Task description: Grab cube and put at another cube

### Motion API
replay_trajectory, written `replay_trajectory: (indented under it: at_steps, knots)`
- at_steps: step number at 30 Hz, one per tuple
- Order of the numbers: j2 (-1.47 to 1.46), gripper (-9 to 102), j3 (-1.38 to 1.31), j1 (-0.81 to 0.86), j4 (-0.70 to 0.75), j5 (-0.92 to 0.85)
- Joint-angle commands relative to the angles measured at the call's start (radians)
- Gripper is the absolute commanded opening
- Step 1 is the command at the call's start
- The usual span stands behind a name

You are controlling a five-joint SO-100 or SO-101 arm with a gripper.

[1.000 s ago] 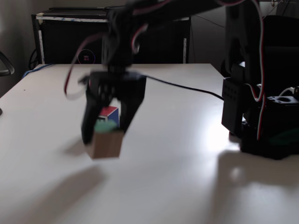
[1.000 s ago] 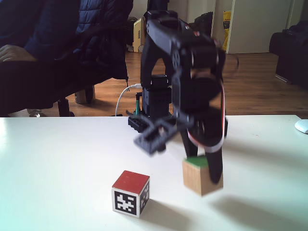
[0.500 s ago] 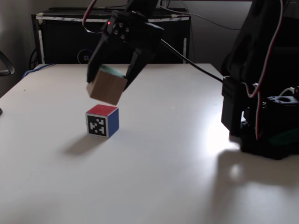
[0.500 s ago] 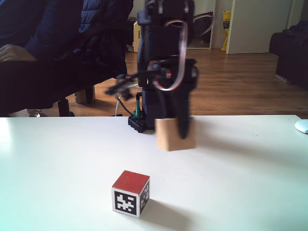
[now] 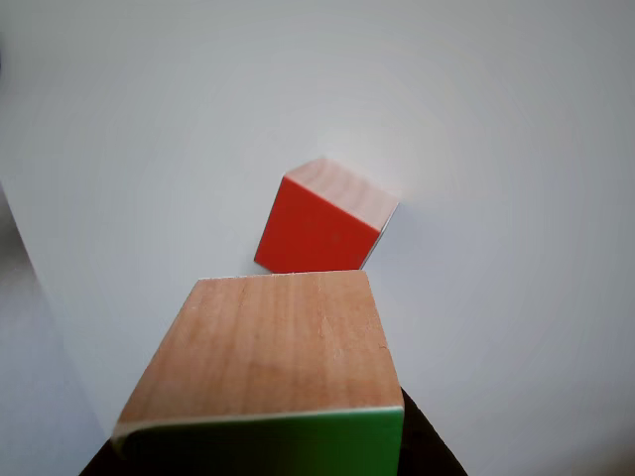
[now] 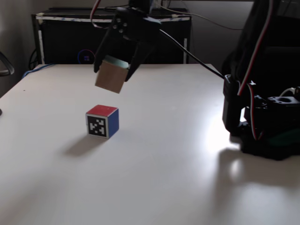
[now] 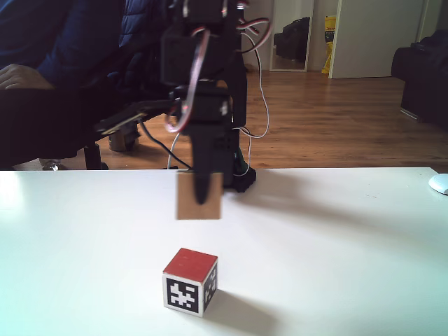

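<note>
Fingers (image 6: 118,65) clamped on the green-faced cube (image 6: 111,77), held in the air above the bench (image 6: 178,154); the red-topped cube (image 6: 102,121) sits on the bench just below, slightly toward frame left, so the drop is mostly straight down.

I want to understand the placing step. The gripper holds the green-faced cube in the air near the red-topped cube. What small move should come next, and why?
Probably lower the cube gently toward the red-topped cube. The gripper grips the cube clear above the table, and in both fixed views it hangs almost over the red-topped cube, slightly behind it. It may need a small shift forward first.
</note>
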Motion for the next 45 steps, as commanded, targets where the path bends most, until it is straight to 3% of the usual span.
replay_trajectory:
  at_steps: [1,11,32,45]
  knots:
    - [-0.031,17,-0.071,0.028,0.003,-0.009]
    - [-0.213,17,-0.184,0.063,0.005,0.003]
    - [-0.302,18,-0.212,-0.040,0.005,0.072]
    - [-0.387,17,-0.285,-0.009,0.012,0.072]
